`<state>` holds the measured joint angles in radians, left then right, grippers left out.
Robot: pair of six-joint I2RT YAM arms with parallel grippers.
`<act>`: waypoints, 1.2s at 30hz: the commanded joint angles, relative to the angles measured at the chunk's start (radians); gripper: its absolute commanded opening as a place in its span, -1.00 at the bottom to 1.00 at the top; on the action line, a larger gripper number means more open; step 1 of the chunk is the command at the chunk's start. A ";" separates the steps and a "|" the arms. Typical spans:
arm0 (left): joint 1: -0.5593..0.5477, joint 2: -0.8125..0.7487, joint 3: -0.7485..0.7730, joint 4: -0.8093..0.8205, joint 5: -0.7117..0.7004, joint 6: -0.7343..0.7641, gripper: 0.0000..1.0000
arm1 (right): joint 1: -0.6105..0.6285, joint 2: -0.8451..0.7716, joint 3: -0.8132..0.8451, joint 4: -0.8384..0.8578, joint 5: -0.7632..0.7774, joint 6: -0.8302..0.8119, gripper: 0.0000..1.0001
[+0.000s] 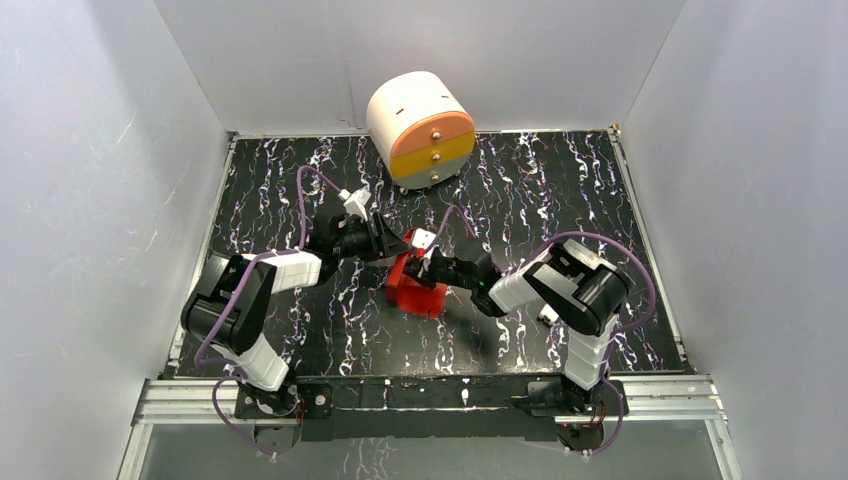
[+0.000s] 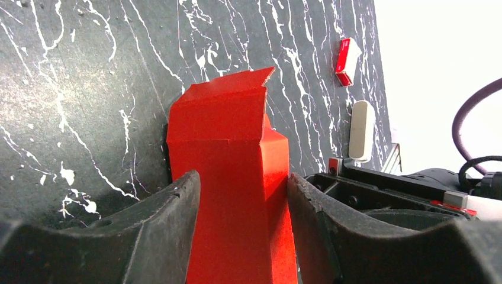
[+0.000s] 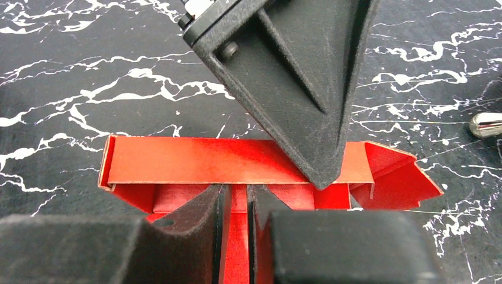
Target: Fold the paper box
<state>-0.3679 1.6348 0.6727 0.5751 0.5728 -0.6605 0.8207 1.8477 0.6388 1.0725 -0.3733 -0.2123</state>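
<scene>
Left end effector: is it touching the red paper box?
Touching. Left wrist view: the left end effector presses its fingers against opposite sides of the paper box.

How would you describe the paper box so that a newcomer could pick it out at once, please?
On the black marbled table, look just in front of the round drawer unit, near the middle. The box is part-folded card with loose flaps. It alone is plain bright red; the small packet is red and white.

Bright even overhead light, faint soft shadows, left wrist view's upper right blown white, left gripper (image 2: 243, 183) slightly blurred.
</scene>
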 commanded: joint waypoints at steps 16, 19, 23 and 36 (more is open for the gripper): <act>0.025 0.023 0.115 -0.192 -0.045 0.187 -0.07 | -0.197 -0.253 0.069 -0.436 -0.149 -0.182 -0.11; 0.027 0.037 0.126 -0.194 -0.018 0.196 -0.09 | -0.259 -0.217 0.131 -0.490 -0.235 -0.243 0.00; 0.027 0.044 0.131 -0.196 -0.004 0.205 -0.11 | -0.323 -0.135 0.229 -0.517 -0.382 -0.287 0.12; 0.027 0.056 0.143 -0.206 0.038 0.222 -0.13 | -0.347 0.167 0.574 -0.688 -0.570 -0.426 0.26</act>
<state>-0.3458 1.6779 0.8005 0.4259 0.5995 -0.4774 0.4789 1.9728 1.1313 0.4473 -0.8337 -0.5789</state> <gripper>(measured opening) 0.439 0.636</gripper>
